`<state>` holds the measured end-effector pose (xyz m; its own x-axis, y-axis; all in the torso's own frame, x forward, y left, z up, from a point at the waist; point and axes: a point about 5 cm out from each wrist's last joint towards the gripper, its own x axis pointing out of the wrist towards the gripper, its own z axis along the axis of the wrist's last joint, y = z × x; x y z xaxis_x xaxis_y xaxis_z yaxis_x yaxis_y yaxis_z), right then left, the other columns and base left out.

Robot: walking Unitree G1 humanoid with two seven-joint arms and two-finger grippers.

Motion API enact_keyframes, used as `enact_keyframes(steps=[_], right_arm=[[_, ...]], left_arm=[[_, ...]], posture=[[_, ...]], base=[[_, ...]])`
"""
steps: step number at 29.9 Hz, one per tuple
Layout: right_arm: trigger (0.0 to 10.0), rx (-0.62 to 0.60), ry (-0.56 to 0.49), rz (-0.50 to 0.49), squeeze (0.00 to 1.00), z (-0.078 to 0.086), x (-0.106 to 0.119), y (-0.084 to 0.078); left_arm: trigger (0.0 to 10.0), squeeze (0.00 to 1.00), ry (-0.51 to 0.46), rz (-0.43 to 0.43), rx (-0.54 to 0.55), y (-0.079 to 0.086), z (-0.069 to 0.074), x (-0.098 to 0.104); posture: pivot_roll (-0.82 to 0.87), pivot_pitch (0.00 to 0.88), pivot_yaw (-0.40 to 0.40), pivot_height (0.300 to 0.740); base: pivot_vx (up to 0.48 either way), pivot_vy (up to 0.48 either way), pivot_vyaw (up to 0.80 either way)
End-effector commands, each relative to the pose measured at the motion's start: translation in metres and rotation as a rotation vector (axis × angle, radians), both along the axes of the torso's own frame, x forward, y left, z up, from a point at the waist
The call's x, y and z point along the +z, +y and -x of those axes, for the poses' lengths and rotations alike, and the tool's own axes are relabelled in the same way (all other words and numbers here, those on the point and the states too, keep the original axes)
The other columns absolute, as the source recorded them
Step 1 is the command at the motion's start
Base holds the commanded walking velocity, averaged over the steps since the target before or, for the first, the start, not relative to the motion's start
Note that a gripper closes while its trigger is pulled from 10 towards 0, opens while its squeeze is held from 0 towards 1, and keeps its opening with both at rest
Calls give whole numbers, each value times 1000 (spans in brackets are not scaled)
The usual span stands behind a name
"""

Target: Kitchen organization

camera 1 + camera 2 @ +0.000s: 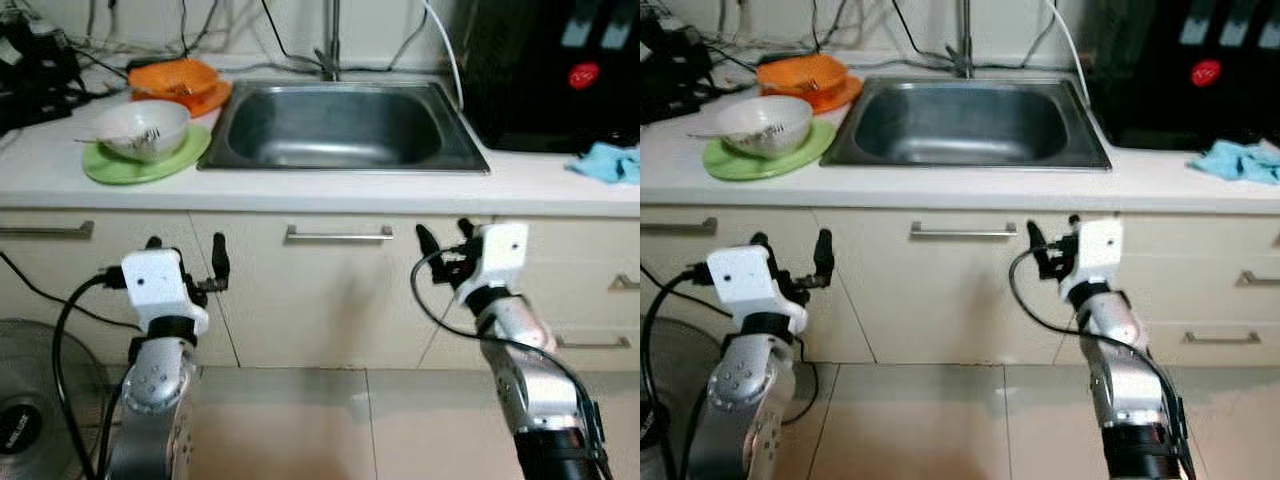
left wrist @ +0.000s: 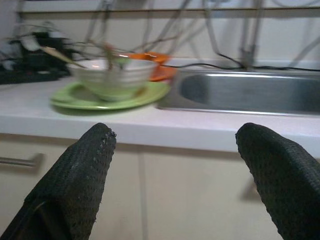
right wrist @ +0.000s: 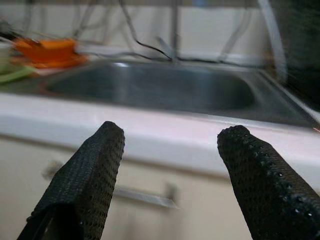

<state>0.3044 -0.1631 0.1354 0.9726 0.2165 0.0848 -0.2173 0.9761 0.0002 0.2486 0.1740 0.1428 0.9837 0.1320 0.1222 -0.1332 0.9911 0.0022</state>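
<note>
Clearly both grippers, left [image 1: 185,262] and right [image 1: 443,238], gape empty in front of the counter [image 1: 330,188], slightly above its top; sinking carelessly, fingertips could strike its edge before the bowl [image 1: 143,128].

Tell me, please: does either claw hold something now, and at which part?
Nothing is held. The left claw and the right claw are both open and empty, raised in front of the counter, slightly above its top, not touching the bowl.
</note>
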Motion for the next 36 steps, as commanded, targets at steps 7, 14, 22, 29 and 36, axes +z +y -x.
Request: enact_keyframes(steps=[7,14,22,29,36], right_arm=[[10000,35,-19,19,0,-1,4,8],[10000,33,-15,19,0,-1,2,9],[10000,29,-11,16,0,-1,1,9],[10000,11,-7,71,0,-2,1,8],[10000,4,-3,70,0,-4,0,8]], left_arm=[[10000,0,-1,-8,28,5,-1,1],[10000,0,1,-5,28,5,-1,1],[10000,0,-5,-2,18,4,-3,2],[10000,0,-1,0,25,6,-4,1],[10000,0,2,6,30,7,-5,0]], posture=[[-36,16,8,740],[-36,14,10,740],[-36,12,11,740],[-34,9,11,740],[-32,4,9,740]], base=[[464,0,0],[263,0,0],[0,0,0],[0,0,0],[0,0,0]])
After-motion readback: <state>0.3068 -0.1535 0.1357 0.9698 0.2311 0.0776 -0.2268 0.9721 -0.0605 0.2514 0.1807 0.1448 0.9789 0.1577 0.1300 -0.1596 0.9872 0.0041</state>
